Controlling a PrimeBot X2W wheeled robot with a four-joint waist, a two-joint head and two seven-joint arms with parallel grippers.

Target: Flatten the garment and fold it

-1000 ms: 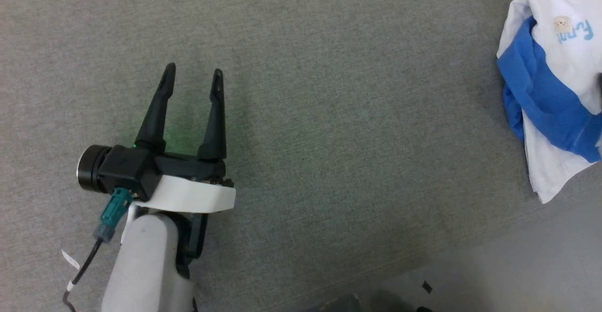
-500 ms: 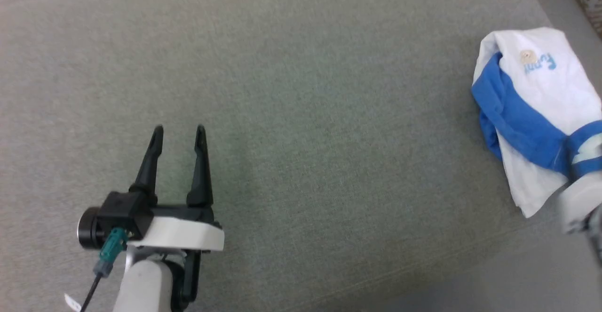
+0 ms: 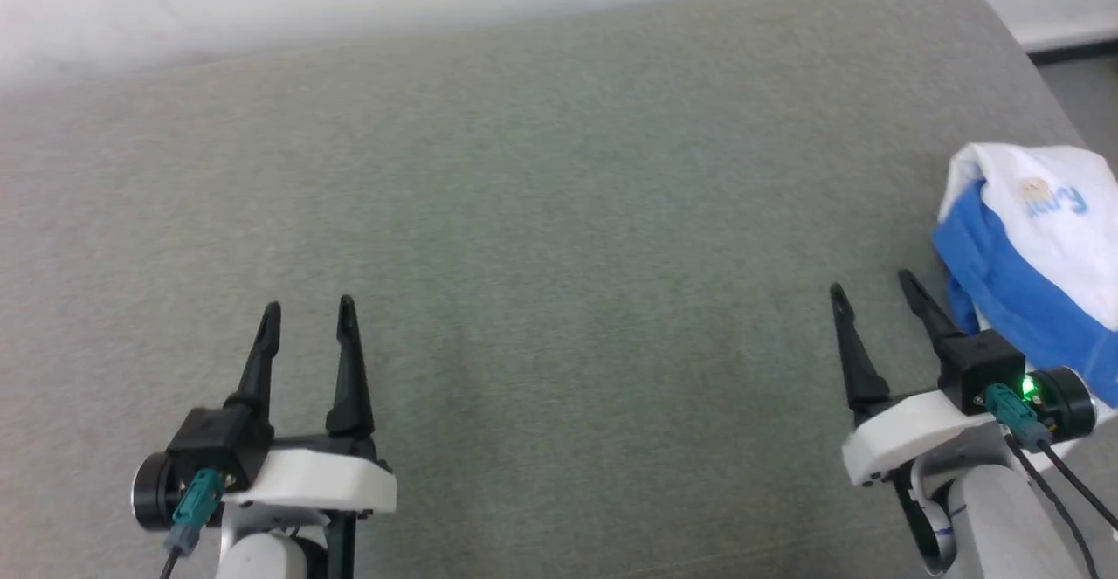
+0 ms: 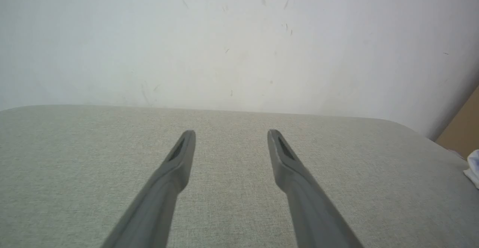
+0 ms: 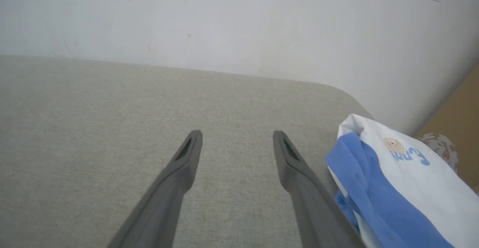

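Fingers [image 3: 349,369] of the left gripper [image 3: 308,305] stand spread and empty in the head view, well apart from the garment [image 3: 1039,247]. The right gripper [image 3: 872,282] is likewise released and holds nothing, its outer finger just beside the garment's blue fold. The garment lies folded at the right edge of the grey cloth-covered table [image 3: 559,212], near the far corner. Whether part of it hangs over that edge cannot be told.

From the left wrist view, the left gripper [image 4: 231,132] shows a wide gap over bare table, and a white scrap of the garment [image 4: 473,171] sits far off to one side.

From the right wrist view, the right gripper [image 5: 237,132] is parted with nothing between its fingers. The garment [image 5: 393,188] lies close beside one of them: a white body folded over, a royal-blue sleeve draped across it, and a small tan emblem [image 5: 392,144] with blue lettering on top.

The main risk, I judge, is the edge. A pull away from the table's middle could tip the garment off. A pinch into the folds may catch several layers at once, so the cloth drags as a lump instead of opening. The limp jersey may also slide out of a shallow grip.
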